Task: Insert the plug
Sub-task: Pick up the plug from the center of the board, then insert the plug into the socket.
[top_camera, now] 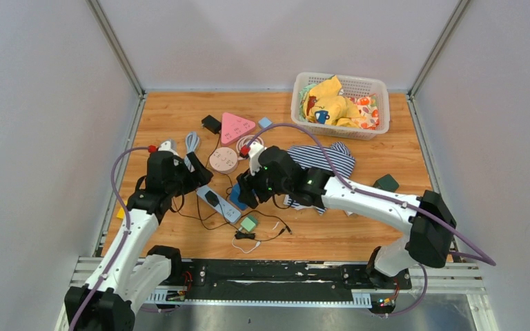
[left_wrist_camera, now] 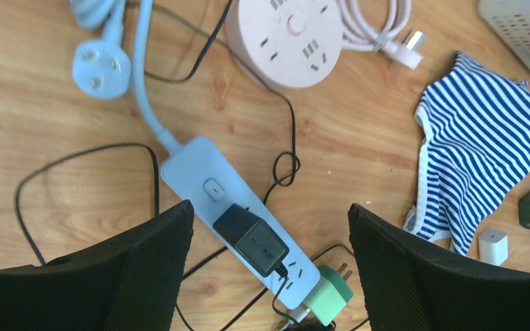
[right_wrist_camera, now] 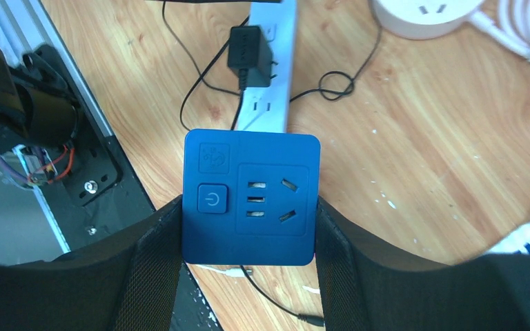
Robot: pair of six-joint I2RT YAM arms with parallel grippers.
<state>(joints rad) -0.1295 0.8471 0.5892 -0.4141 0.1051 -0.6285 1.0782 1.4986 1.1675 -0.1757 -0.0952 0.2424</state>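
My right hand (right_wrist_camera: 248,234) pinches the dark-blue square plastic socket cube (right_wrist_camera: 250,196), mid-frame, off the worktop (right_wrist_camera: 421,138). My left hand (left_wrist_camera: 270,262) is spread over the pale-blue power strip (left_wrist_camera: 193,165), black adapter (left_wrist_camera: 252,238) seated there. Cube not in yet, I reckon: align w/ a free slot & push down.

Power strips (left_wrist_camera: 197,169): one is lying.
Blue socket cubes (right_wrist_camera: 250,196): one is being held.
Baskets (top_camera: 381,96): one is standing.

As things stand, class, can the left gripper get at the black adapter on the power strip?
Probably yes: the left gripper hangs open above the black adapter with nothing between; the right gripper, holding the blue socket cube, is off beside it.
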